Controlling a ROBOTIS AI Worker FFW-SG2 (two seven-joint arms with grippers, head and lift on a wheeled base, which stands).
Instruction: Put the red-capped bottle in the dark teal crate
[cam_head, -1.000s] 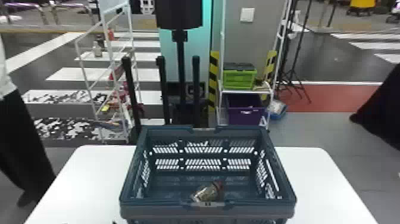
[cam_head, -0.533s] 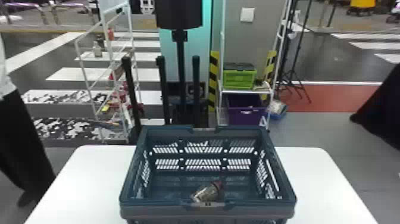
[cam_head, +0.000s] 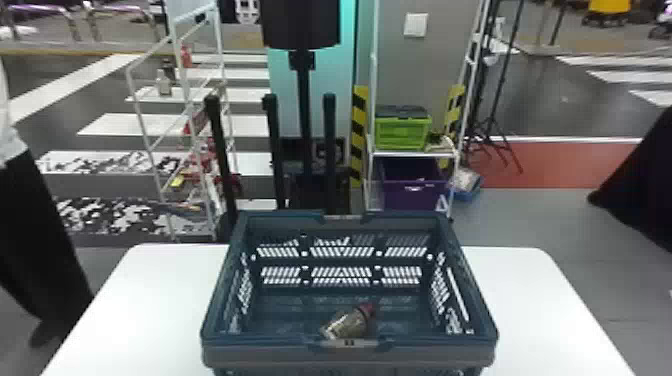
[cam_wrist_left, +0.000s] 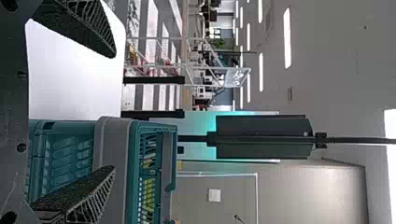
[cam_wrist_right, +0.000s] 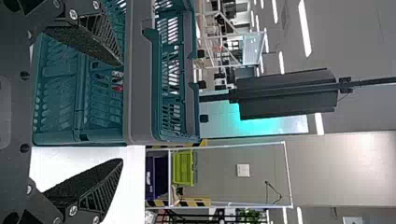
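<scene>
The clear, red-capped bottle (cam_head: 345, 324) lies on its side inside the dark teal, slotted plastic crate (cam_head: 250, 354), close to the near wall, its cap slanting away to the right. The crate stands on the white, smooth surface (cam_head: 150, 300); the left hand (cam_wrist_left: 114, 112) and right hand (cam_wrist_right: 122, 113) are both spread wide.

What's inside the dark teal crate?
The red-capped bottle lies in the dark teal crate, near its front wall. Floor hidden beneath the bottle can't be seen.
</scene>
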